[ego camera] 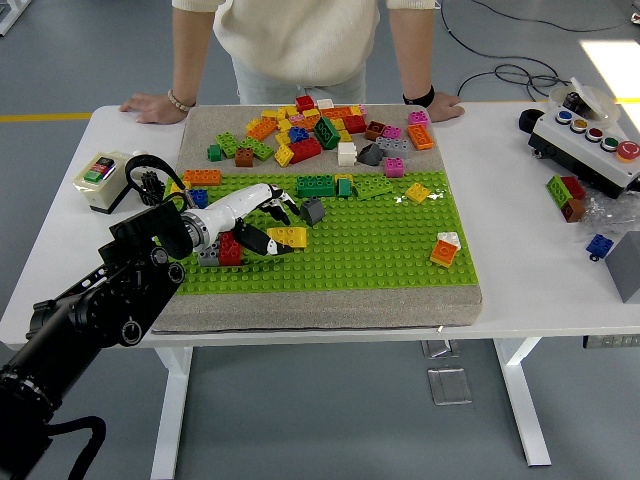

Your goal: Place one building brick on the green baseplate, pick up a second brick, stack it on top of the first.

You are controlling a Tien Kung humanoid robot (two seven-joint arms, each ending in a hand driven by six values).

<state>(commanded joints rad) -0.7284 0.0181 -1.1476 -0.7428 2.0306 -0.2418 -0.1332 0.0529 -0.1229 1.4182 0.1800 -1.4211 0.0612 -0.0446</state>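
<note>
Dozens of loose bricks [320,130] crowd the grey mat's far edge beyond the green baseplate [370,250]. Near the baseplate's left edge, the left hand [245,215] curls its fingers around a yellow brick [287,236], with a red brick [229,250] just beside and a dark grey brick [312,210] close behind.

Person [300,35] at tabletop's far edge, both hands flat on it. Button box [587,148] near right edge; small switch box [103,180] near left edge.
</note>
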